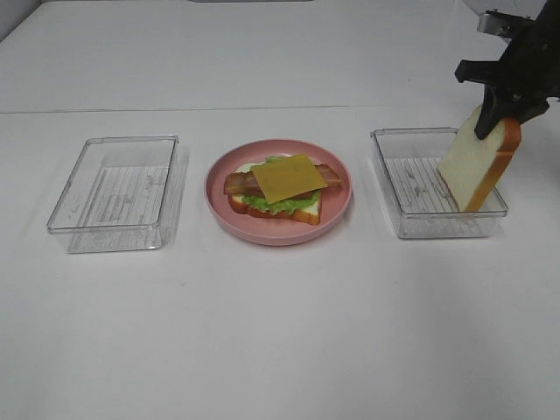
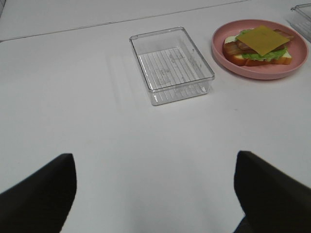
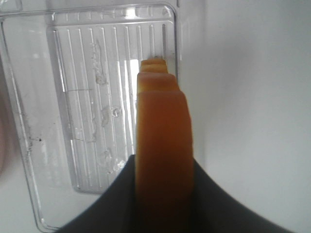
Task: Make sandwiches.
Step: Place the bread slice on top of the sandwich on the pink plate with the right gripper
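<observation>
An open-faced sandwich (image 1: 282, 185) lies on the round pink plate (image 1: 280, 234): a bread slice, green lettuce, brown bacon and a yellow cheese slice (image 1: 289, 176) on top. My right gripper (image 1: 495, 119) is shut on a second bread slice (image 1: 477, 164), which it holds on edge and tilted, its lower corner inside the right clear tray (image 1: 411, 226). The right wrist view shows the orange crust (image 3: 163, 141) pinched between the dark fingers (image 3: 119, 206). My left gripper (image 2: 155, 194) is open over bare table, with the sandwich (image 2: 260, 46) far ahead of it.
An empty clear tray (image 1: 118, 194) stands left of the plate and also shows in the left wrist view as a clear tray (image 2: 170, 63) beside the pink plate (image 2: 262, 74). White table surface stretches across the whole front.
</observation>
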Available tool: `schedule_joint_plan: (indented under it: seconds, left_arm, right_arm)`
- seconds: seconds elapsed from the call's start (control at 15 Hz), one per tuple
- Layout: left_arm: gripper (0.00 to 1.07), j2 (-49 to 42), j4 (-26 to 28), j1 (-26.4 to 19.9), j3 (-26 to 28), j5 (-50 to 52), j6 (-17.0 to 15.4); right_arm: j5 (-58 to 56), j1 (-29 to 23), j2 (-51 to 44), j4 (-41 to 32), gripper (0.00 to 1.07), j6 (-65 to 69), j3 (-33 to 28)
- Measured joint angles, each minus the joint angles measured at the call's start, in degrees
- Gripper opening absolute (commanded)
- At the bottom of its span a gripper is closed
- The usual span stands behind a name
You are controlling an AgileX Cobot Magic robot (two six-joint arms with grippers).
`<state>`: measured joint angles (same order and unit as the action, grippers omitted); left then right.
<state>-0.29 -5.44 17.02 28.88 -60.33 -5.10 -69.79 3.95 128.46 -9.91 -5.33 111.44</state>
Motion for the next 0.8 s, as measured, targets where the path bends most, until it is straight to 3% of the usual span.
schedule_joint_plan:
  seconds: [0.33, 0.4, 0.53, 0.8]
  left_arm:
    - [0.83, 0.00, 0.00, 0.00, 0.00, 0.00, 0.00]
    - [0.83, 0.00, 0.00, 0.00, 0.00, 0.00, 0.00]
    - [0.83, 0.00, 0.00, 0.00, 0.00, 0.00, 0.00]
    - [0.83, 0.00, 0.00, 0.00, 0.00, 0.00, 0.00]
  right_arm:
    - [0.00, 0.00, -6.02, -10.43, 0.00, -2.58, 0.00]
    - [0.00, 0.00, -6.99, -18.68, 0.00, -6.02, 0.00]
    - [0.00, -0.74, -6.88, -24.69, 0.00, -7.96, 0.00]
    - [0.00, -6.82, -6.42, -27.56, 0.00, -8.65, 0.00]
